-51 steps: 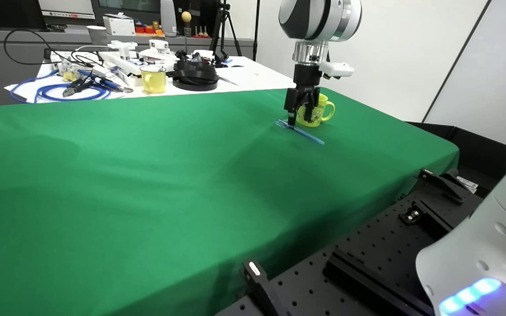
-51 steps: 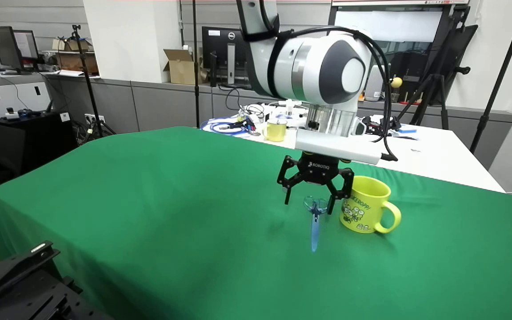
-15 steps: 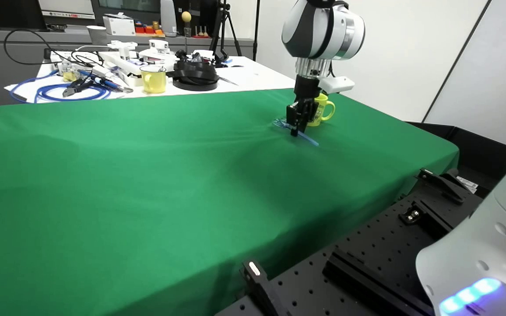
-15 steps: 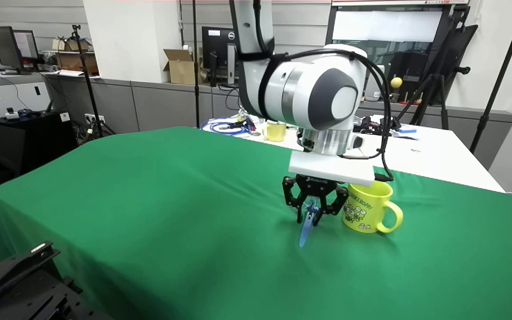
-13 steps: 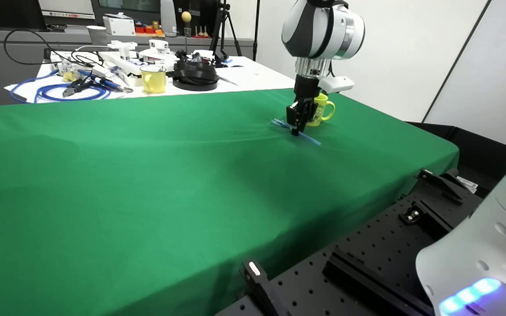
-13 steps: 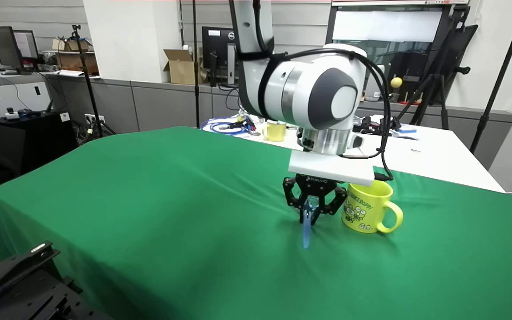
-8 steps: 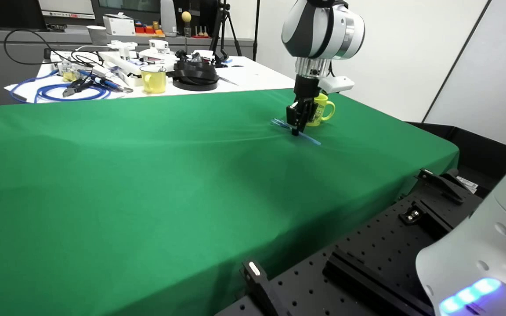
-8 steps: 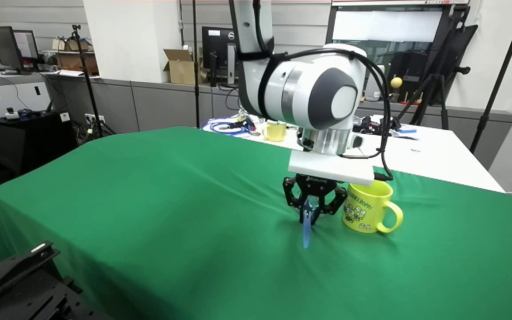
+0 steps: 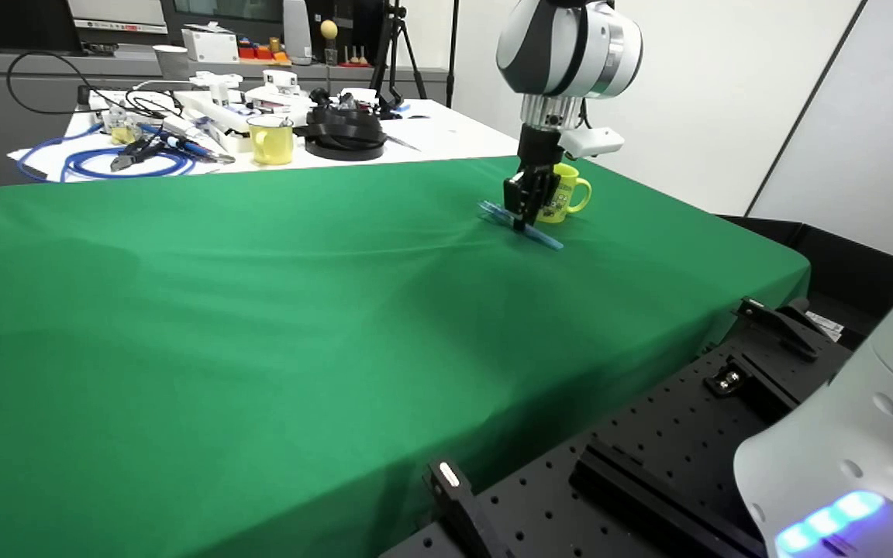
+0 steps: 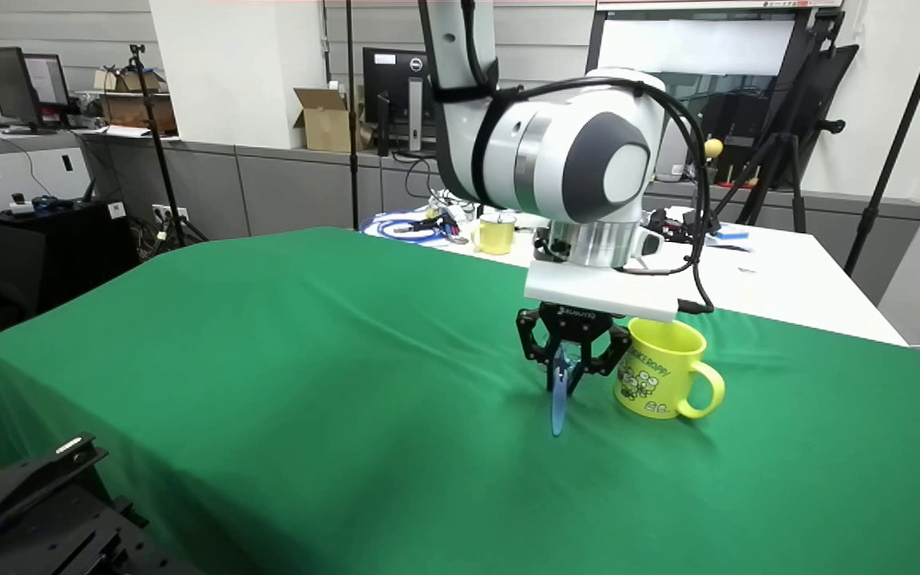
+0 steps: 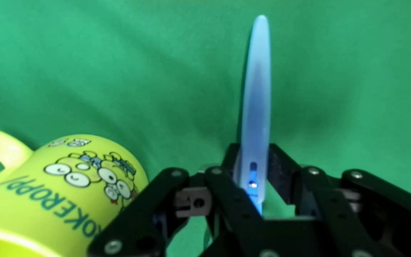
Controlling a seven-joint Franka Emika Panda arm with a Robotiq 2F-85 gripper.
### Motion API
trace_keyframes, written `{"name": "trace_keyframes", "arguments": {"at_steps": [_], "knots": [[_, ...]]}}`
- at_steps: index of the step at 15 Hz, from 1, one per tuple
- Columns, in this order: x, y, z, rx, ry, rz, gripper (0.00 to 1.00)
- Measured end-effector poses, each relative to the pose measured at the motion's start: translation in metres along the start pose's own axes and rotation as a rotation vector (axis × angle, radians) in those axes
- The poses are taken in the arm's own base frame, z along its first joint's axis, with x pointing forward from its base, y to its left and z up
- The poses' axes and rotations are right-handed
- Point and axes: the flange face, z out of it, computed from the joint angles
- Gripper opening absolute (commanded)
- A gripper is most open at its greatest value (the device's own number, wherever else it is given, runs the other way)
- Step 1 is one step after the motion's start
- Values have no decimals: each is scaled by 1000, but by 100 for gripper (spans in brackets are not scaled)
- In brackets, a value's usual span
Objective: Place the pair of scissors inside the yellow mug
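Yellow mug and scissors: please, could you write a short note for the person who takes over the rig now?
Tool: shut on the scissors, held roughly level.
Scissors: low at the green cloth; I cannot tell if they clear it.
Yellow mug: upright on the cloth beside the tool, handle pointing away from it.
Done: scissors grasped.
Left: probably raise them above the mug, tilt, lower inside, release.

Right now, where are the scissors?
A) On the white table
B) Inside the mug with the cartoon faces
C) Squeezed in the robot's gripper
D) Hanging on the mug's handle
C: the wrist view shows the gripper pinching the scissors from both sides, with the mug beside them.
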Motion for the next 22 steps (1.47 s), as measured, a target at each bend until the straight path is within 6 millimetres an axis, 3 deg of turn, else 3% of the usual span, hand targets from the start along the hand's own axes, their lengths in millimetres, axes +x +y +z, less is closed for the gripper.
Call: {"name": "trace_keyframes", "arguments": {"at_steps": [11, 22], "knots": [[28, 13, -54, 3, 17, 3, 6], [44, 47, -121, 44, -33, 52, 6]]}}
